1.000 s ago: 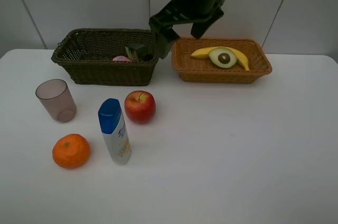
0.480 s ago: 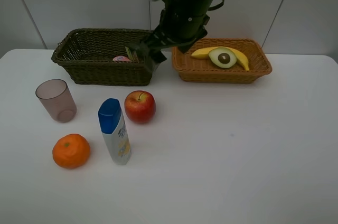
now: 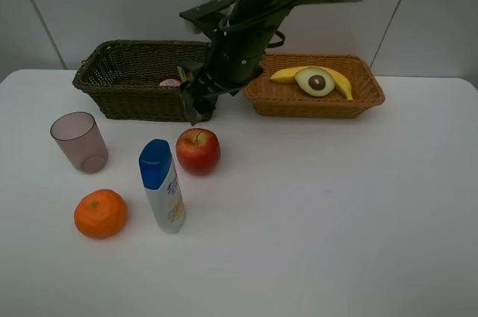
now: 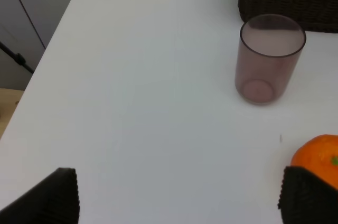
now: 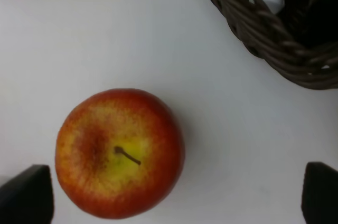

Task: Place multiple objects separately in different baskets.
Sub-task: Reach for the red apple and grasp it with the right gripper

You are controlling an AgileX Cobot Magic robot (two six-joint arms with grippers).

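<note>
At the back of the table (image 3: 336,220) the left basket (image 3: 142,102) stands beside the right basket (image 3: 314,106); banana (image 3: 287,74) and avocado half (image 3: 315,81) lie in the latter. Before the left basket stand cup (image 3: 78,142), apple (image 3: 198,151), bottle (image 3: 162,186), and foremost the orange (image 3: 100,213).

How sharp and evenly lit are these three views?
Exterior high: soft, even light, only faint shadows beside the round orange fruit. Left wrist: translucent pinkish cup sharp. Right wrist: red-yellow apple crisp; dark woven wicker basket interior is dim.
</note>
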